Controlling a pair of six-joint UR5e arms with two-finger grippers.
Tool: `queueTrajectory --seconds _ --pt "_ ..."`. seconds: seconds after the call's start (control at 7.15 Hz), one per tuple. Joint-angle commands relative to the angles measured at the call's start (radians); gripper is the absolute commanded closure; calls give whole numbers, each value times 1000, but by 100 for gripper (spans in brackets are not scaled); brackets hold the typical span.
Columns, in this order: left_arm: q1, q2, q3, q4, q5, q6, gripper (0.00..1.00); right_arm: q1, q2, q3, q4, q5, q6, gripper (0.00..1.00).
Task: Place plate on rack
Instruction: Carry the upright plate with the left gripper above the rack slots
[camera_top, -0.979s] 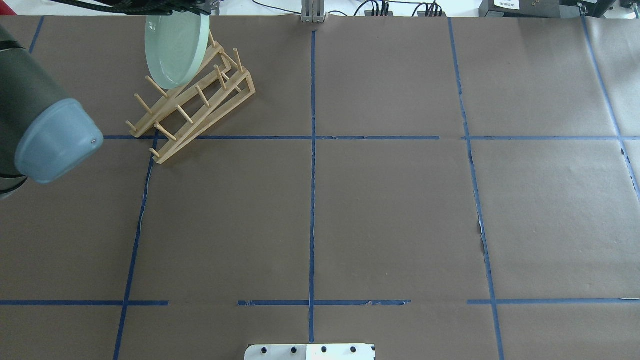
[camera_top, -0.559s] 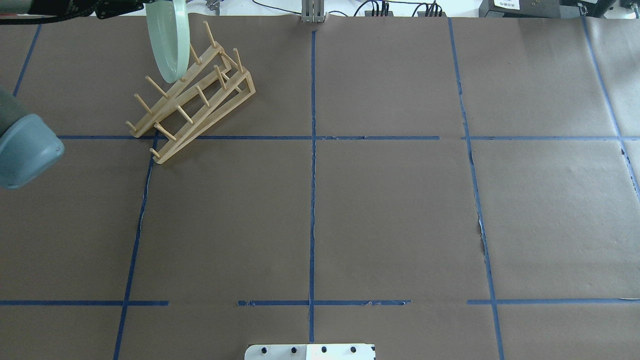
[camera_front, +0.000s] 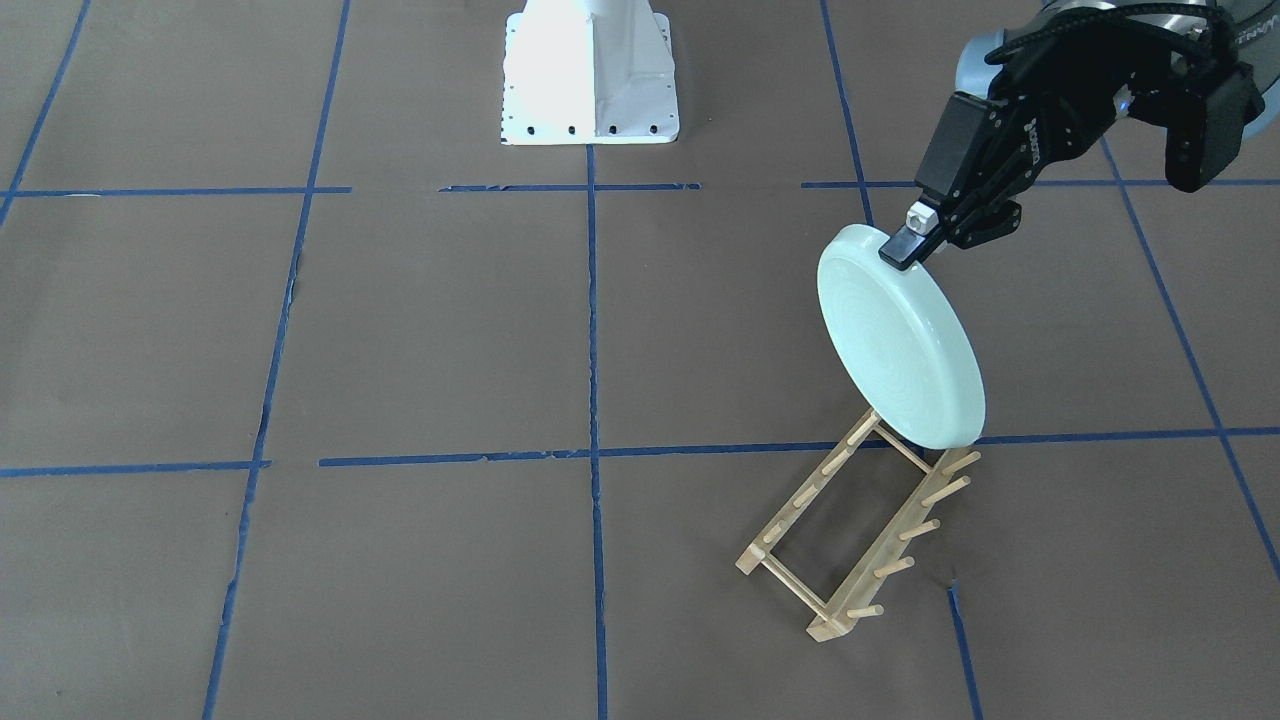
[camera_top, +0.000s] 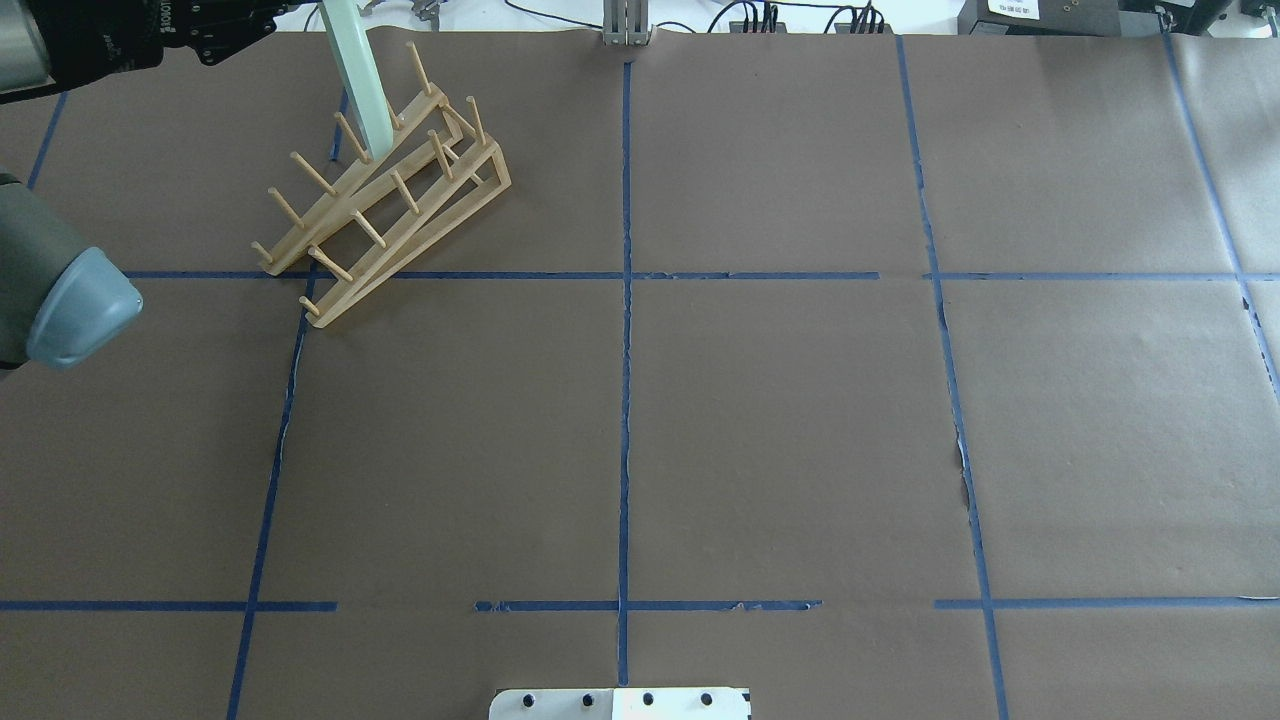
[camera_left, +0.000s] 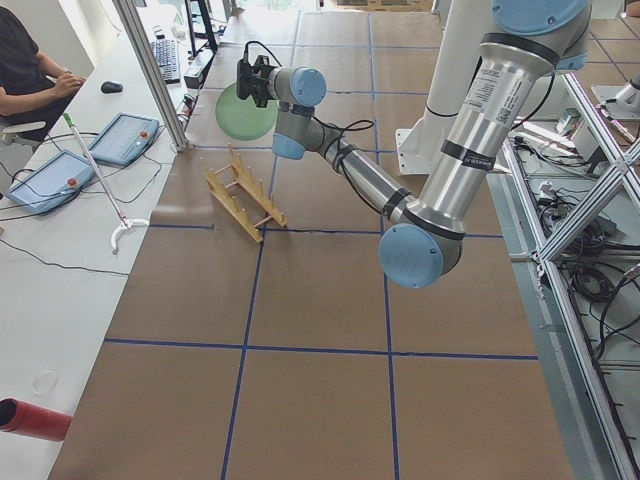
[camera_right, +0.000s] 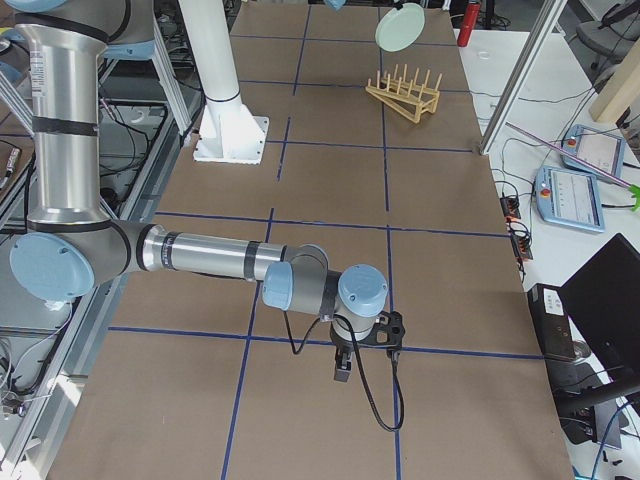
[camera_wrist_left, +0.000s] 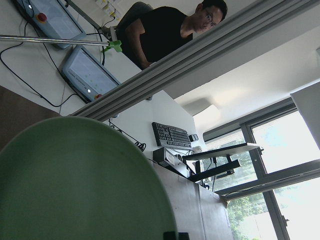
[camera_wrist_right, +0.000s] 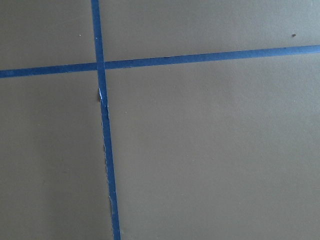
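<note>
Closest in, white base mount (camera_front: 590, 70) at the robot's edge of the brown table (camera_front: 450, 330). Off toward the right end, right gripper (camera_right: 342, 372) down low over the paper, nosing at a crossing of blue tape (camera_wrist_right: 102, 100). Open or closed? Cannot tell, caught only from the side camera.

Further out, on the robot's left half: rack (camera_front: 860, 530), light wood, lying at a slant to the tape grid, both rows of pegs pointing up. Right above it, the plate (camera_front: 895, 340)! Pale mint green, up on edge and tilted, ringed face toward the front camera, nearly edge-on from overhead. Lower rim just over the pegs, with a sliver of gap showing from the right-side camera; not seated in any slot yet.

Up at the top rim, left gripper (camera_front: 905, 248), fingers closed over the plate's edge and carrying it.

Beyond the far edge, past the plate in the wrist view: operator (camera_wrist_left: 175, 30) in black at a desk, keyboard (camera_wrist_left: 172, 135) nearby.
</note>
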Motion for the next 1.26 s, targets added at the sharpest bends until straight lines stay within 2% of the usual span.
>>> queueTrajectory --seconds 0.0,0.14,0.28,0.56,0.84,1.12 --pt "7 -11 116 -167 98 -121 100 0 0 0 0 0 0 0" --pt "7 -49 188 -206 140 -153 100 0 0 0 0 0 0 0" --pt "9 -75 231 -208 142 -158 100 0 0 0 0 0 0 0" --pt "10 -112 300 -222 178 -184 100 0 0 0 0 0 0 0" --pt "17 -149 384 -254 256 -249 100 0 0 0 0 0 0 0" --pt "18 -175 446 -280 280 -263 100 0 0 0 0 0 0 0"
